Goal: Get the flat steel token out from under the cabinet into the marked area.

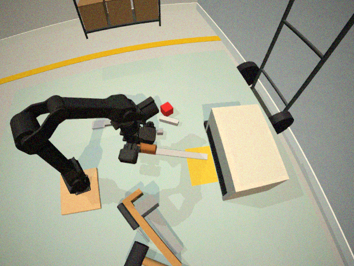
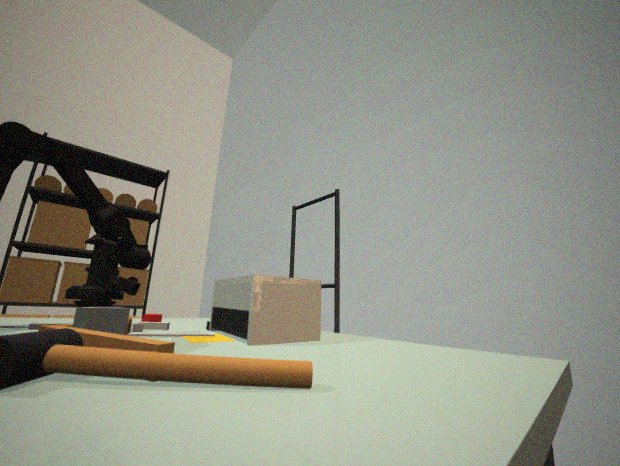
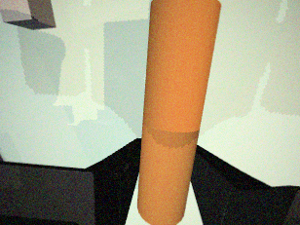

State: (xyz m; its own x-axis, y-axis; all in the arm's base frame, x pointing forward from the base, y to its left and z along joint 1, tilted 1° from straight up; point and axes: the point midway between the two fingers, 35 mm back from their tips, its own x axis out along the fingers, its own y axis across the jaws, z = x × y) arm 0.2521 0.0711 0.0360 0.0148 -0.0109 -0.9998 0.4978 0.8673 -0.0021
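Black hand [image 1: 139, 148] [image 3: 164, 146] clamped shut around an orange handle.

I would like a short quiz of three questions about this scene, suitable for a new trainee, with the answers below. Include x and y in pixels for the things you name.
1. True or false: the hand [image 1: 137, 150] [image 3: 164, 146] is shut on the orange handle [image 1: 148, 148] [image 3: 177, 72].

2. Multiple choice: from the top view, over what does the far end of the pale blade [image 1: 180, 153] lie?
a) the wooden base plate
b) the yellow area [image 1: 202, 171] [image 2: 208, 338]
c) the roof of the cabinet [image 1: 249, 145] [image 2: 284, 310]

3. Fill in the missing word: the cube [image 1: 167, 108] [image 2: 151, 317] near the white bar [image 1: 168, 120] is ____ in colour.

Key: 1 true; 2 b; 3 red.
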